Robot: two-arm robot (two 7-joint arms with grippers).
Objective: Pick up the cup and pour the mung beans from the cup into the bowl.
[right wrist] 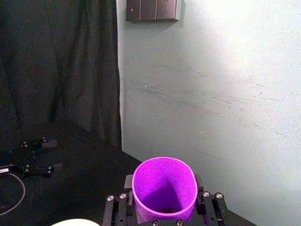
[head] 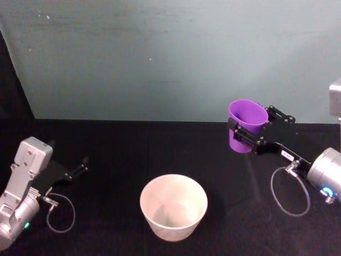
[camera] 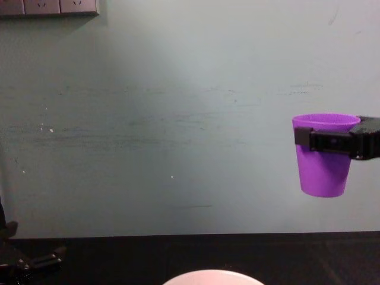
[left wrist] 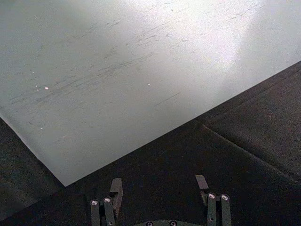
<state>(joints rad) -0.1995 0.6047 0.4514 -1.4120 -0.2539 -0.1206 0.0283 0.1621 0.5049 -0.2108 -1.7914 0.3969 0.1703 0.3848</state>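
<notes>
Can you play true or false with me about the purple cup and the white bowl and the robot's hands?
1. The purple cup is standing on the black table. False: the right gripper holds it up in the air, its jaws shut on the cup's sides.
2. The cup is upright, with its mouth facing up. True.
3. The white bowl is full of beans. False: its inside looks bare and white.
4. The left gripper holds nothing. True: its jaws are apart, low over the table on the robot's left.
5. The cup hangs right above the bowl. False: it is off to the bowl's right.
</notes>
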